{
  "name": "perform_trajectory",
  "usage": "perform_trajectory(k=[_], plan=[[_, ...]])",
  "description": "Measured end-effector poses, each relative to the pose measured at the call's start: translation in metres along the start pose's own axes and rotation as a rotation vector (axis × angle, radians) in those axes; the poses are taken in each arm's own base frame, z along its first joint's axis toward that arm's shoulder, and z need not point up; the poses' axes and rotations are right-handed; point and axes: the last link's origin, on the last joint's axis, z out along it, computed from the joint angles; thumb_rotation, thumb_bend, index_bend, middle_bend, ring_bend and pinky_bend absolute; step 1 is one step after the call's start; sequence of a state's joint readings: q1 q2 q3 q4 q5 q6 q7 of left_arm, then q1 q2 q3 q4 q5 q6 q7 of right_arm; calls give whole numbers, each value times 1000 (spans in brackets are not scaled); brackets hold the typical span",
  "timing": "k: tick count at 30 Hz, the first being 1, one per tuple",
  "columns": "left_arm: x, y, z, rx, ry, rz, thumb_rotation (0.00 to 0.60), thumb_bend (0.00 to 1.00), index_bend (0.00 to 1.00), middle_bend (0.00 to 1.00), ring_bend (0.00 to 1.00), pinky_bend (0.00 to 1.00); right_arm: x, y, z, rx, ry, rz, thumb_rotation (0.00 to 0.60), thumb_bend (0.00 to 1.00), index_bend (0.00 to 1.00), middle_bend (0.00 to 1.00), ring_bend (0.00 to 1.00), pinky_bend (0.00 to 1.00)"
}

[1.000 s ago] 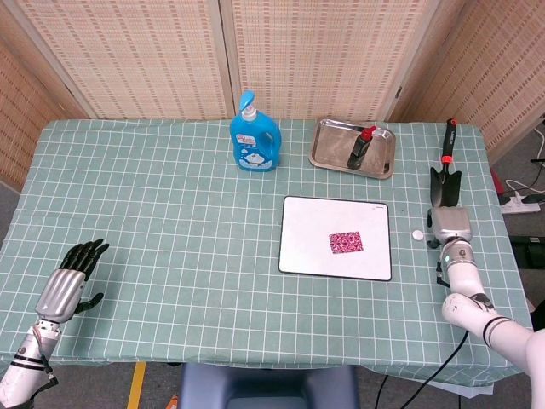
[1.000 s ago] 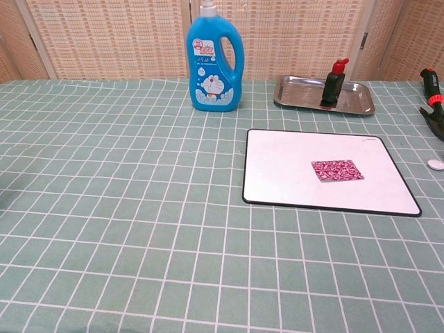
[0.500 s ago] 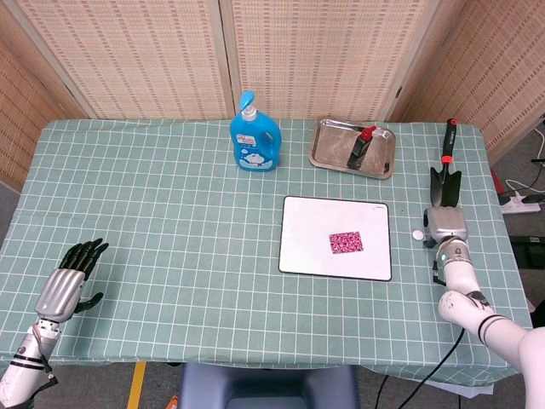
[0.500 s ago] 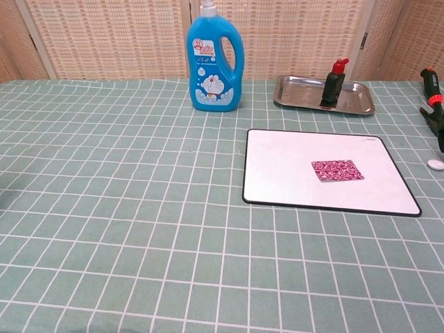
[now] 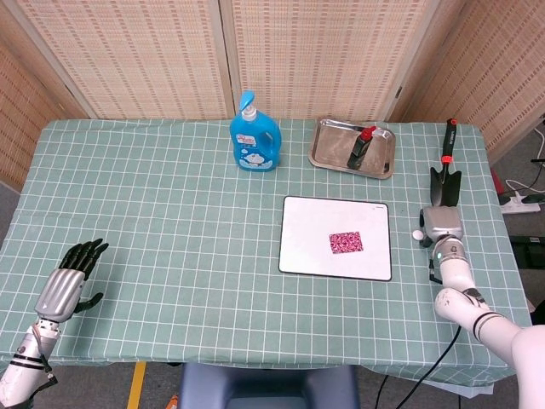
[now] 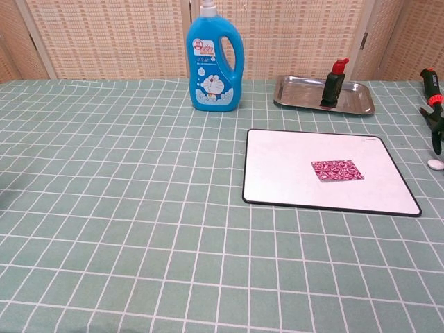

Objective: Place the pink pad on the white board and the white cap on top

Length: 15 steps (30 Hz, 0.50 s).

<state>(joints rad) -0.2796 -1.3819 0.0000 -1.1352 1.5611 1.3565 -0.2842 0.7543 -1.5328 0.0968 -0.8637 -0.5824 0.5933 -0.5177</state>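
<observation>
The pink pad (image 5: 346, 242) (image 6: 337, 170) lies flat on the white board (image 5: 306, 247) (image 6: 277, 173), right of its middle. The small white cap (image 5: 417, 235) (image 6: 435, 164) sits on the tablecloth just past the board's right edge. My right hand (image 5: 443, 226) rests immediately right of the cap, its silver back facing up and its fingers mostly hidden; a dark fingertip (image 6: 437, 135) shows at the chest view's right edge above the cap. It holds nothing. My left hand (image 5: 68, 285) rests open near the front left corner, fingers spread, far from everything.
A blue detergent bottle (image 5: 254, 136) stands at the back centre. Right of it, a steel tray (image 5: 332, 149) holds a dark bottle with a red top (image 5: 359, 146). A garden trowel (image 5: 445, 170) lies along the right edge, just behind my right hand.
My right hand has crept a little to the left, closing on the white cap. The pad, cap and left hand have not moved.
</observation>
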Motion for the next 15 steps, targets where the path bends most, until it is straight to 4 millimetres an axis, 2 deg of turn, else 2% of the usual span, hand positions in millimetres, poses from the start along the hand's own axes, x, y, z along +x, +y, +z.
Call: perform_trajectory(k=[15], plan=[[0,-1,1,3,-8,-13,600,181,0,0,0,0,0,-5,5,6,-27,-1,600,217,491,972,832,753]])
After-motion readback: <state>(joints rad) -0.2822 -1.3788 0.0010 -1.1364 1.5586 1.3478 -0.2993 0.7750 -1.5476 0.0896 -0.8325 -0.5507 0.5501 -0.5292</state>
